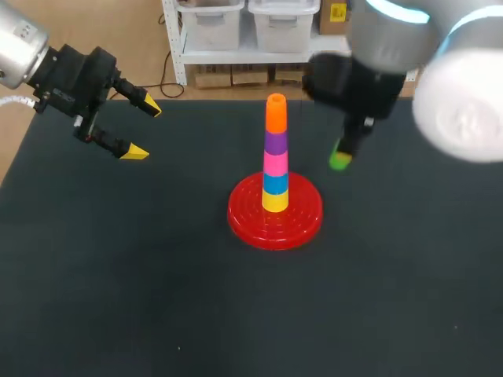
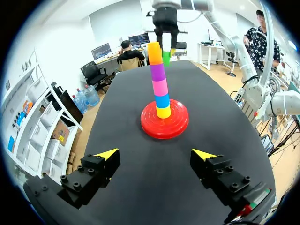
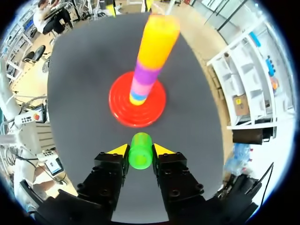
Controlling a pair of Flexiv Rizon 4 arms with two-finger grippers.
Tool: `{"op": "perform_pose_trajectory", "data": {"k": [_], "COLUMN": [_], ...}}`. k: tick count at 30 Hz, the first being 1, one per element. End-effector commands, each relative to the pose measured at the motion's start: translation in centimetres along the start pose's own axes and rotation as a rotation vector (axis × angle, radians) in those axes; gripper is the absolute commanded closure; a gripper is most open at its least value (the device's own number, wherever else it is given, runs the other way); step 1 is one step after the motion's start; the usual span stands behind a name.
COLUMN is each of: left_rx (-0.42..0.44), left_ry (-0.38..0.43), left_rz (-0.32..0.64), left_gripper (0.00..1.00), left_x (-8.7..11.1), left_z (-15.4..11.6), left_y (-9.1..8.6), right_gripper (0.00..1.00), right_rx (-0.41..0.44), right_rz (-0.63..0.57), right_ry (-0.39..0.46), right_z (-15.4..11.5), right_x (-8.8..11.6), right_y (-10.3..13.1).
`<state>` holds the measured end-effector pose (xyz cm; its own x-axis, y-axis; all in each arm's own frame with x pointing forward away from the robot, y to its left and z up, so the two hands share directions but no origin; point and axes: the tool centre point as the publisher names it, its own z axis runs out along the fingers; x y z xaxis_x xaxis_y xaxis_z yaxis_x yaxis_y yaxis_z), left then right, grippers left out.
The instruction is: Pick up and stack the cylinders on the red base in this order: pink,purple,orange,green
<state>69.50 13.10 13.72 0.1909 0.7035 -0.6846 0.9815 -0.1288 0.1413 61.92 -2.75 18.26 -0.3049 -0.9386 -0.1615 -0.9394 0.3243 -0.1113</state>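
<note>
So, the green cylinder [image 3: 140, 157] is off the tabletop [image 1: 118, 298] right now. The right jaws have it pinched between their yellow tips, one finger on each side, and it pokes out a bit past them. From the head view, the right arm [image 1: 377, 55] comes in from the far right corner and holds the green one just to the right of the stack, apart from it and not over the top.

The stack itself sits upright in the middle of the red base [image 1: 306, 220]. Going up, that's a yellow cylinder [image 1: 275, 201] at the bottom, then a blue cylinder [image 1: 275, 183], the pink cylinder [image 1: 275, 162], the purple cylinder [image 1: 275, 142] and the orange cylinder [image 1: 276, 114] on top. It looks pretty straight from every view. Nothing is on top of the orange one.

The left arm [image 1: 71, 75] is over at the far left, well away from the base. The left jaws are spread wide with nothing between them, hanging above bare tabletop. In the left wrist view, the tower stands straight ahead of them.
</note>
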Motion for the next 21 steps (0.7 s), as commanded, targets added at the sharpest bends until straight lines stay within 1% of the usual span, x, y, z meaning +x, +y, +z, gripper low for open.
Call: {"op": "perform_pose_trajectory", "data": {"k": [1,5,9,12,15,21], "left_rx": [0.001,0.001,0.001,0.001,0.001,0.001], "left_ry": [0.001,0.001,0.001,0.001,0.001,0.001], "left_rz": [0.001,0.001,0.001,0.001,0.001,0.001], "left_gripper": [0.0,0.0,0.0,0.0,0.0,0.0], "left_x": [0.1,0.1,0.1,0.1,0.1,0.1], "left_z": [0.0,0.0,0.0,0.0,0.0,0.0], "left_y": [0.1,0.1,0.1,0.1,0.1,0.1], "right_gripper": [1.0,1.0,1.0,1.0,1.0,1.0], "right_rx": [-0.014,-0.04,-0.035,-0.021,-0.039,-0.068], "right_rz": [-0.015,-0.052,-0.106,-0.158,-0.206,-0.279], "right_ry": [-0.035,-0.097,-0.097,-0.09,-0.069,-0.023], "right_z": [-4.4,-6.8,-8.5,-9.4,-10.1,-9.9], "right_x": [-0.7,-2.4,-4.0,-5.0,-6.1,-7.6], "right_y": [-0.7,-1.4,-2.0,-2.2,-2.3,-1.6]}}
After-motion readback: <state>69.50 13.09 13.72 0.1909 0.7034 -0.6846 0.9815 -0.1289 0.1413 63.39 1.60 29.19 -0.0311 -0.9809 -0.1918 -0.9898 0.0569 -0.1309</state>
